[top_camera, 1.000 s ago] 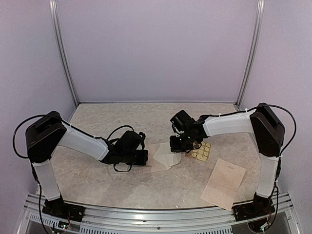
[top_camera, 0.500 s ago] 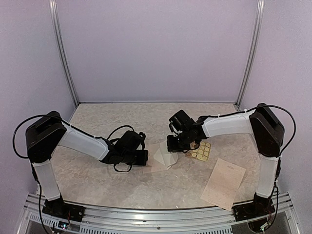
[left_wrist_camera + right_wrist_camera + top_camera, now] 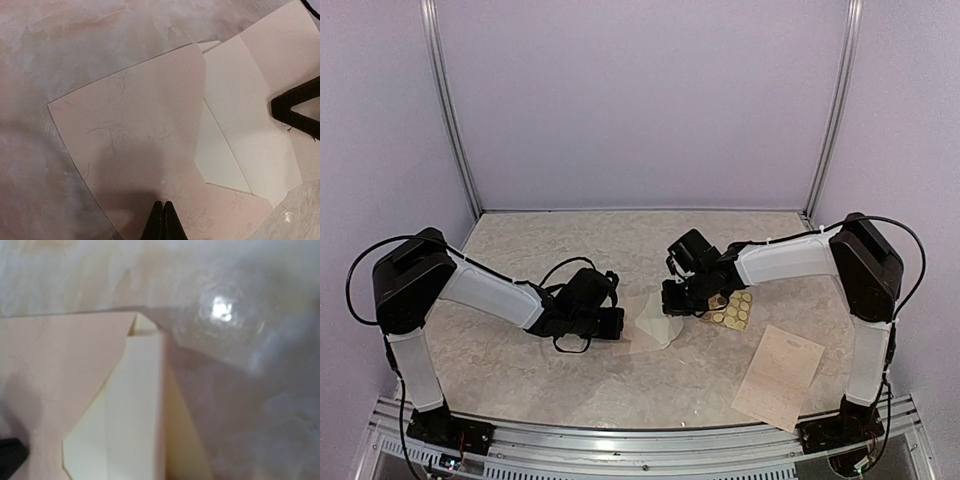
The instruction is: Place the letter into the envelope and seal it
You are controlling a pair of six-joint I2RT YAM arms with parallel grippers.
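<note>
**Marbled table, envelope open, letter partly in**

Mottled beige tabletop (image 3: 550, 250) boxed by plain lilac walls (image 3: 640, 100), one arm reaching in from each near corner.

Left: left gripper (image 3: 162, 207) low over the table, jaws pressed fully together, tips down on the near-left part of the envelope (image 3: 135, 135). No paper visible between the fingers, so probably pinning rather than gripping.

Centre: envelope flat on the table, pink patterned side up, pale inner face of the flap showing toward the right. Open, not sealed. One of the pale folds is the letter, partly tucked inside.

Just right of centre: right gripper (image 3: 673, 300), jaws likewise closed tight, tip resting on the pale part of the envelope, nothing visibly held.

Further right: tan sheet of round stickers (image 3: 731, 310), just beside the right gripper. Near right: a flat tan backing sheet, well apart from the envelope.

Judged progress: well along. Envelope opened and held down. Letter folded, partly inserted. Flap not closed, no sticker lifted. Probably left to do: push the letter the rest of the way in, close the flap, seal with a sticker.

In the way: sticker sheet lying just beside the envelope, and both closed grippers resting on the envelope itself.
</note>
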